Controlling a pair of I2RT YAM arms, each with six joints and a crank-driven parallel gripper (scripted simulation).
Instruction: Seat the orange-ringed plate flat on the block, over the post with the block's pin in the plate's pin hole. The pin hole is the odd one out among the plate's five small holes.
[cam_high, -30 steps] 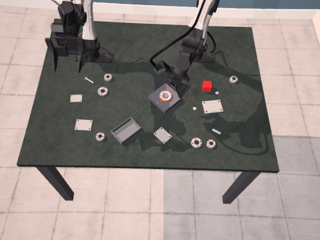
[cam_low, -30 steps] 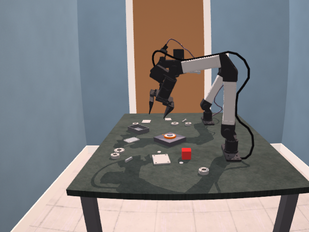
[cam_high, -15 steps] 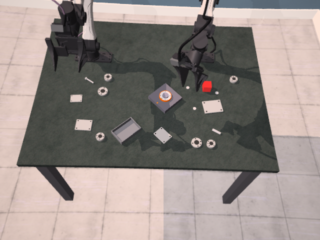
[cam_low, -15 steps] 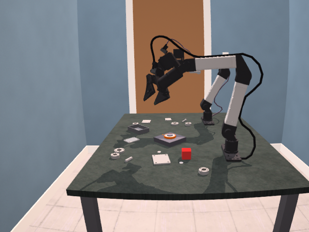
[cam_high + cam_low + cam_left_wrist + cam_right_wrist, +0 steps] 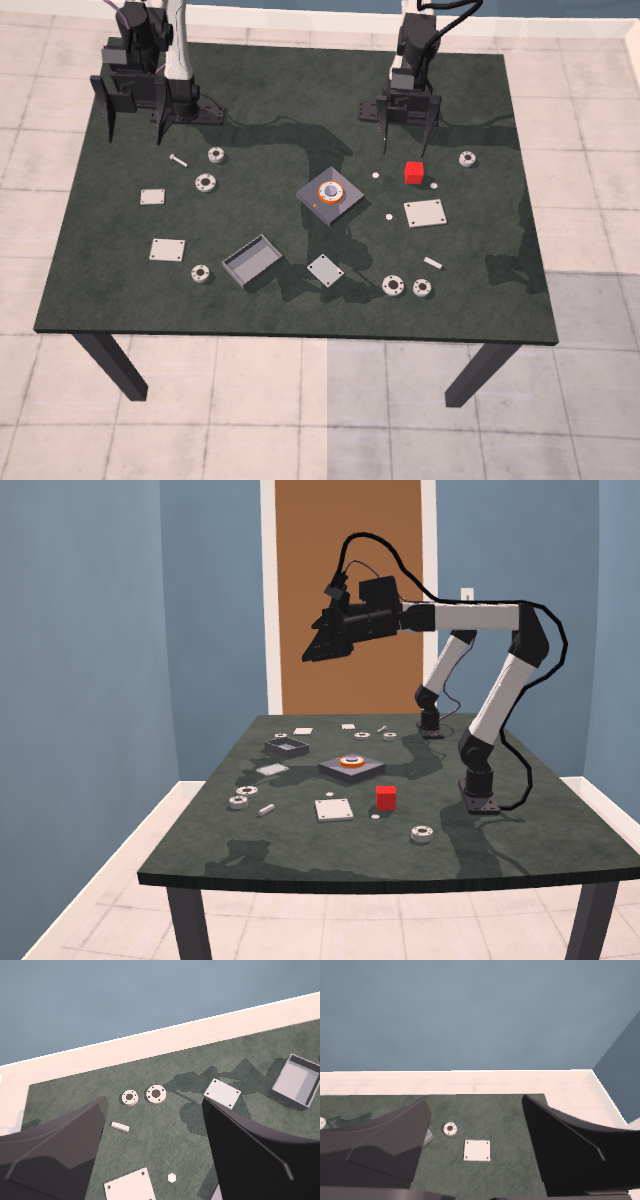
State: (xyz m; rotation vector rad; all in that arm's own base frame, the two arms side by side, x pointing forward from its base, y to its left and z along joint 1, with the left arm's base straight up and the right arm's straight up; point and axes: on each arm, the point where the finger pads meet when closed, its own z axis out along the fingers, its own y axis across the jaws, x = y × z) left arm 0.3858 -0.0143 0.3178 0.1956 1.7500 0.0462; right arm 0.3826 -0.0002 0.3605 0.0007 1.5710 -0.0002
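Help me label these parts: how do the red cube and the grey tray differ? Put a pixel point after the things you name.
The cube (image 5: 413,173) (image 5: 385,798) is bright red; the tray (image 5: 253,264) (image 5: 277,751) (image 5: 296,1081) (image 5: 428,1137) is grey. The cube is closed and compact, the tray open-topped and longer than wide. Both rest on the table (image 5: 289,315) (image 5: 330,862) (image 5: 75,1095) (image 5: 505,1110).

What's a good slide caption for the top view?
Orange-ringed plate around the post on the block, left gripper and right gripper both open and away.
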